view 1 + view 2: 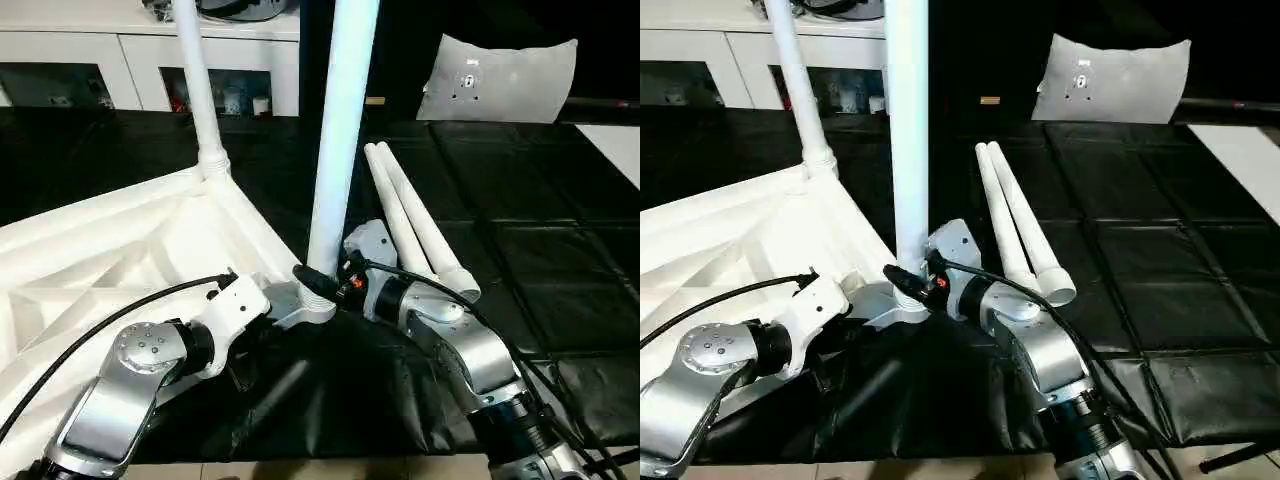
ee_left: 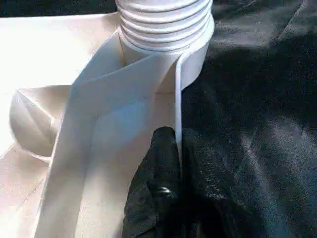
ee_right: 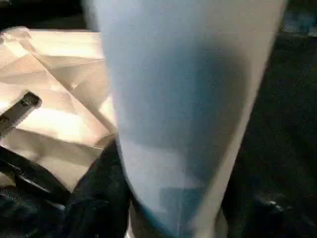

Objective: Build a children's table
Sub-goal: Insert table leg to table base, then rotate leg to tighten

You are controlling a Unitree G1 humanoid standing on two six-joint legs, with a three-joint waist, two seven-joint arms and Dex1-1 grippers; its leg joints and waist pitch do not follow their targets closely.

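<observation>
Upside-down white table top (image 1: 110, 250) lying on the black mat (image 1: 520, 250), ribbed underside up. Far-corner leg (image 1: 200, 90) upright in its socket; near-corner leg (image 1: 335, 140) standing in its own. Two loose legs (image 1: 415, 225) side by side, just beyond. Left gripper (image 2: 171, 163) clenched on the top's rim wall below the near socket. Right gripper (image 1: 325, 283) closed around the near leg's base.

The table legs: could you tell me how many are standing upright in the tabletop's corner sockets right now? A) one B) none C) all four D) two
D: two legs stand upright in the upturned tabletop, the far leg and the near leg, while the two spare legs lie side by side on the black mat.
</observation>
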